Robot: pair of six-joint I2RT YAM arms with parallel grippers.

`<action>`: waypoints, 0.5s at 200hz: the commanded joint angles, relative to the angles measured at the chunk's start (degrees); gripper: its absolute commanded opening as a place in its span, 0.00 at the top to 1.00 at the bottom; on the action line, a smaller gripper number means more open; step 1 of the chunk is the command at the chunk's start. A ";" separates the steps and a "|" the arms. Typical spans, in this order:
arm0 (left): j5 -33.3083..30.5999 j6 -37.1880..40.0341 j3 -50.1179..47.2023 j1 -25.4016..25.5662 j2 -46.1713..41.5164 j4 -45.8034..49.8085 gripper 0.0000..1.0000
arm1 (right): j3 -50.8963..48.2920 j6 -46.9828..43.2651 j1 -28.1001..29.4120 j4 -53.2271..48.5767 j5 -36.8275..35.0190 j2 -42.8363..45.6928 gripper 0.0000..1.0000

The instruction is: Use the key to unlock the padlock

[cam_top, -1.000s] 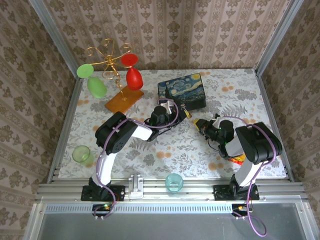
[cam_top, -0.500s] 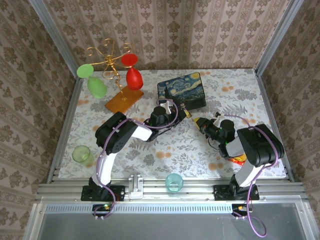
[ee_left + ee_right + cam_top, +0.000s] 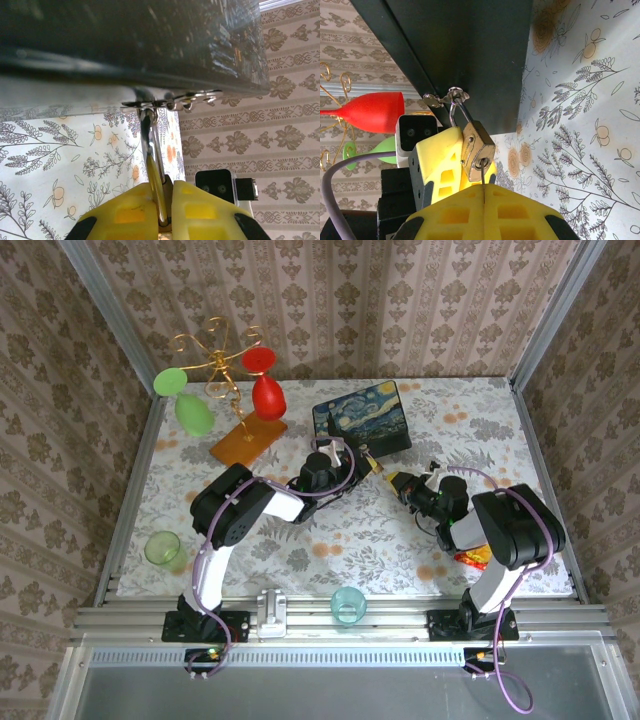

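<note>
Right end effector (image 3: 484, 194) advanced – pinching key (image 3: 483, 178), tip at padlock (image 3: 478, 150); left end effector (image 3: 160, 189) clamps padlock – off-axis twist could bend key.

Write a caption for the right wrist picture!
Right gripper holds a slim dark key in the small brass padlock on the black box.

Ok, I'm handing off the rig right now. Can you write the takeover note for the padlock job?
Left gripper: shut on the padlock, steadying it where it hangs on the painted box's hasp.
Right gripper: shut on the key, blade pointing into the keyhole.
Done: both things grasped, key lined up at the keyhole; depth unclear.
Left: seat the key, turn it, free the shackle, which is closed through the hasp.
</note>
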State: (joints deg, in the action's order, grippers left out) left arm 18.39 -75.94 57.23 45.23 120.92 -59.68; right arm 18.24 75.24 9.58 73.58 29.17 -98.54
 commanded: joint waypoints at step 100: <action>4.81 -3.86 -1.03 1.60 0.54 -2.70 1.00 | 3.97 -1.92 -1.13 2.21 3.82 -5.14 1.00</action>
State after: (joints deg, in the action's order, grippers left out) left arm 18.09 -76.27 56.97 45.23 120.92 -60.14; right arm 20.16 74.32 7.64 74.48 32.23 -101.80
